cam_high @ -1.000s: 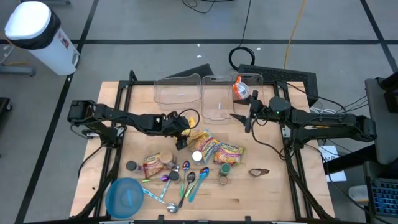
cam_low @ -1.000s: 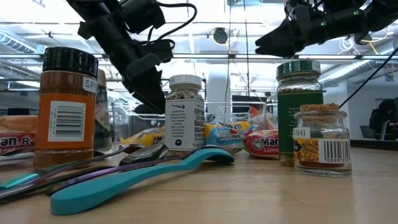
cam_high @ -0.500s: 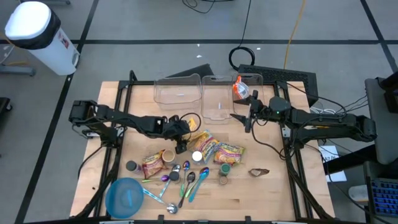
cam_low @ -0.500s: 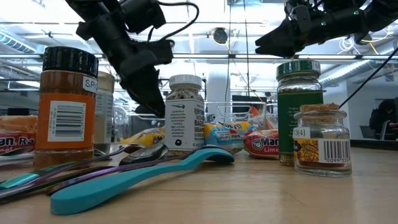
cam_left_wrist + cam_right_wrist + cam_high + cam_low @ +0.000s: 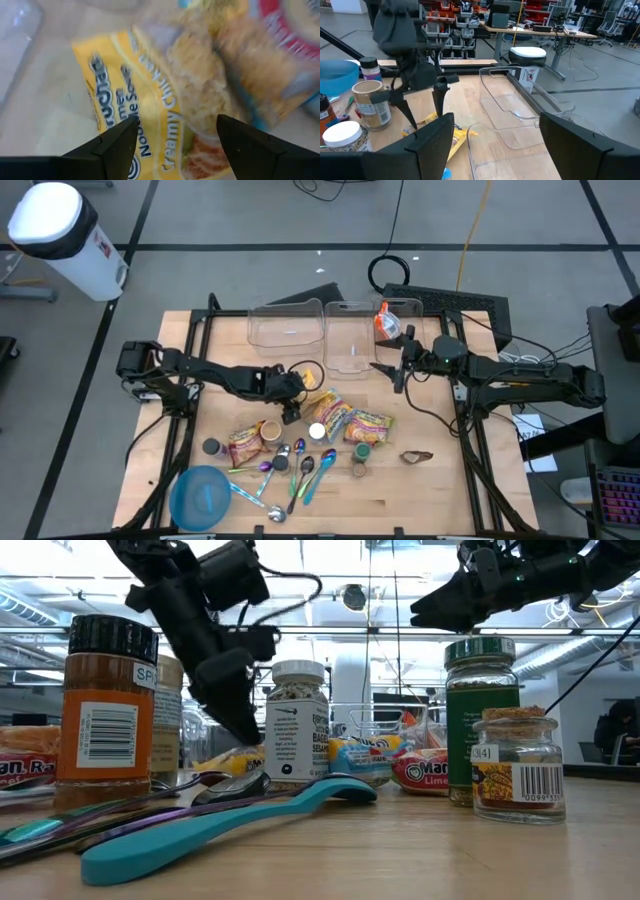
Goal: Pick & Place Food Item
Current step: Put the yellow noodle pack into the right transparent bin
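Presently, the left gripper (image 5: 291,412) is seen lowered over the yellow creamy-chicken noodle packet (image 5: 318,396) near the table's middle, its two fingers (image 5: 112,145) spread apart and straddling the packet's printed face (image 5: 150,105); nothing is grasped between them. In the low view the same gripper (image 5: 232,725) hangs just behind the white-capped seasoning jar (image 5: 297,722), its tips near the tabletop. Whether the tips touch the packet cannot be told.

The right gripper (image 5: 387,370) is held raised beside the clear plastic containers (image 5: 348,337) at the far side of the table (image 5: 440,500), its fingers (image 5: 427,145) likewise parted and empty. A red-topped packet (image 5: 385,323) lies at the right-hand container's corner.

Further noodle packets (image 5: 367,426), spice jars (image 5: 108,705), coloured spoons (image 5: 305,472) and a blue bowl (image 5: 202,497) are noted on the near half of the table.
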You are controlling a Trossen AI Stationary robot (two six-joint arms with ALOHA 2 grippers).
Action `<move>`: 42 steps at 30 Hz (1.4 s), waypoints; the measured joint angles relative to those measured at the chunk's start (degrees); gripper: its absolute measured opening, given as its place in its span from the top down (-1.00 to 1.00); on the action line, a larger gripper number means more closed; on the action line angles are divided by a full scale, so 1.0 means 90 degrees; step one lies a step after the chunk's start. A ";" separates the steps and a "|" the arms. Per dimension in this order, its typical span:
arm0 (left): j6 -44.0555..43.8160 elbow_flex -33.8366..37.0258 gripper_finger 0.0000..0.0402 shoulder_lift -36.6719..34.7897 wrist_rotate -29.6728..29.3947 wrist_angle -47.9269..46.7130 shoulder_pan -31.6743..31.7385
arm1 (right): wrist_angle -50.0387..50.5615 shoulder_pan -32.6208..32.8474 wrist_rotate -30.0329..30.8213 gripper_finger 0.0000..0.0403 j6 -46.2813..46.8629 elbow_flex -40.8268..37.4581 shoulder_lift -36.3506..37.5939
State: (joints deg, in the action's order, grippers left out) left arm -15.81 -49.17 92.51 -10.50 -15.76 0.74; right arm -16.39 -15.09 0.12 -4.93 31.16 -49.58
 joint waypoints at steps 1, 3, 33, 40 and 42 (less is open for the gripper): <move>-0.0003 0.0000 -0.38 0.0049 0.0013 -0.0052 0.0004 | 0.0002 0.0000 -0.0001 -0.41 0.0000 0.0000 0.0000; -0.0001 -0.0008 -0.38 0.0162 0.0024 -0.0018 -0.0001 | -0.0004 0.0000 0.0002 -0.41 0.0000 0.0000 0.0000; 0.0065 0.0017 0.69 -0.0762 -0.0256 -0.0122 -0.0008 | -0.0002 0.0000 0.0002 -0.41 -0.0002 0.0000 0.0000; 0.0367 0.0012 0.92 -0.1843 -0.0825 -0.0023 -0.0020 | -0.0001 0.0000 -0.0001 -0.41 -0.0002 0.0000 0.0000; 0.0583 0.0012 0.97 -0.2100 -0.0956 0.0156 -0.0020 | -0.0006 0.0000 0.0000 -0.41 -0.0002 0.0000 0.0000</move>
State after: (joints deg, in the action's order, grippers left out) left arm -10.56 -49.06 73.61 -19.11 -14.36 0.56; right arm -16.45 -15.09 0.12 -4.95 31.16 -49.58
